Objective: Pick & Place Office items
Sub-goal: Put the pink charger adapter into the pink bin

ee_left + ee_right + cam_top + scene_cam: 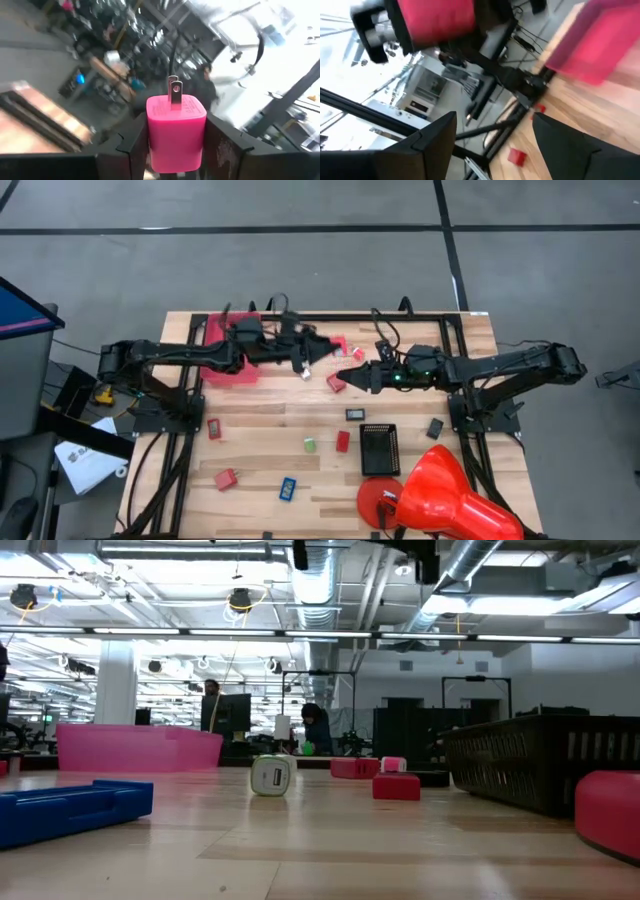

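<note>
My left gripper (316, 352) reaches over the table's middle from the left, just past the pink bin (228, 352), and is shut on a pink plug-in charger (175, 125). My right gripper (345, 375) faces it from the right, open and holding nothing (492, 150). A red block (336, 384) lies on the table beside its fingertips. Other office items lie flat on the wood: red blocks (213, 428) (227, 478) (343, 441), a blue piece (287, 489), a green-white one (310, 444), and small black ones (355, 414) (435, 428). My left gripper pinches the pink charger by the two opposite sides of its body (152, 135), one finger on each. The fingers (225, 145) lie about level and point toward the table's right. The metal prongs (174, 92) stick out ahead, beyond the fingertips. The charger is lifted clear of the table.
A black rectangular tray (379, 448) and a big red cone-shaped object (450, 495) sit near the table's near right edge. In the low view the tray (540, 765) and the cone (610, 815) stand at the right and the pink bin (135, 748) at the left. People stand in the room behind.
</note>
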Controlling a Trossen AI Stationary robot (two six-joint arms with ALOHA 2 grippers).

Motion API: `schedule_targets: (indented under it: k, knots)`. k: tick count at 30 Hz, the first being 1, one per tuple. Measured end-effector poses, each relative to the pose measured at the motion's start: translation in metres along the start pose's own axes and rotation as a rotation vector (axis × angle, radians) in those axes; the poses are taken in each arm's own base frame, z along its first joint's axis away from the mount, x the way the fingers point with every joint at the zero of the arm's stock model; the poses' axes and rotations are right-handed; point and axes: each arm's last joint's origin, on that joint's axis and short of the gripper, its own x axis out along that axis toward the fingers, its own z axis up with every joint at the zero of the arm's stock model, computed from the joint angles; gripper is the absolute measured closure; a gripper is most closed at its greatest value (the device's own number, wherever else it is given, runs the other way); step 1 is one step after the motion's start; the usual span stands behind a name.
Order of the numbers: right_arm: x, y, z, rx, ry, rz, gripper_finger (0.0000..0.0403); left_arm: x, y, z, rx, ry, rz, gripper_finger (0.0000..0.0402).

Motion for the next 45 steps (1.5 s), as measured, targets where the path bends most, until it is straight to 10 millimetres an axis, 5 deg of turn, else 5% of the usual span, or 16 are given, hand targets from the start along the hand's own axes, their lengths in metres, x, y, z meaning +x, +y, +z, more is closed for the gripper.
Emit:
schedule_targets:
  k: [4,11,18,23,29,37,45]
  knots:
    - [-0.006,-0.003,-0.007,-0.001,0.062,-0.073,0.0147,-0.022,0.010,0.024,0.096,0.041,0.137,0.0251]
    - [-0.029,-0.002,-0.018,-0.018,0.105,-0.204,0.0147,-0.091,0.016,0.049,0.177,0.218,0.510,0.0252]
    - [-0.061,0.007,-0.015,-0.028,0.041,-0.265,0.0147,-0.152,0.011,0.033,0.120,0.431,0.892,0.0252]
    - [-0.082,0.012,-0.005,-0.021,-0.033,-0.271,0.0147,-0.164,0.024,0.007,-0.041,0.396,1.081,0.0251]
    - [-0.098,0.013,0.003,-0.028,-0.087,-0.275,0.0147,-0.155,0.071,-0.013,-0.128,0.298,1.221,0.0252]
    - [-0.104,0.015,0.006,-0.029,-0.101,-0.258,0.0147,-0.162,0.152,0.022,-0.192,0.280,1.317,0.0251]
    - [-0.104,0.016,0.004,-0.031,-0.092,-0.255,0.0147,-0.178,0.210,0.026,-0.274,0.406,1.392,0.0252]
